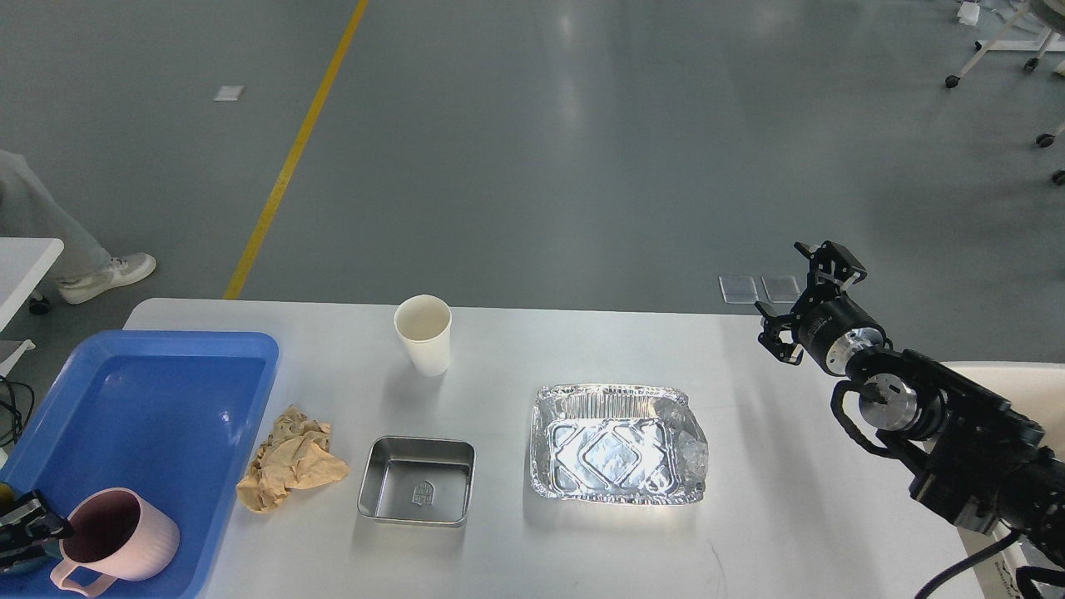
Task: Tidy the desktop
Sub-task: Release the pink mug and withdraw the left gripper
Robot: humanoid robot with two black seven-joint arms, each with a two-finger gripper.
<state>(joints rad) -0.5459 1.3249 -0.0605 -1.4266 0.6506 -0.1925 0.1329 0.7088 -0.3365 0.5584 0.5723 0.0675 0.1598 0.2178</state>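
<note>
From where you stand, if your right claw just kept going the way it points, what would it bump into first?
Probably nothing nearby: my right gripper points slightly down and away past the desktop edge, toward bare floor. Depth is hard to judge.

We find no legible text. The small square steel tray (417, 482) bears an embossed emblem on its floor, too small for us to read.

Crinkled shiny foil tray (617, 445)

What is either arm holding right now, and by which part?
The right gripper is open and holds nothing. The left gripper is over the teal mug beside the pink mug in the blue tray; whether it grips the rim cannot be told.
</note>
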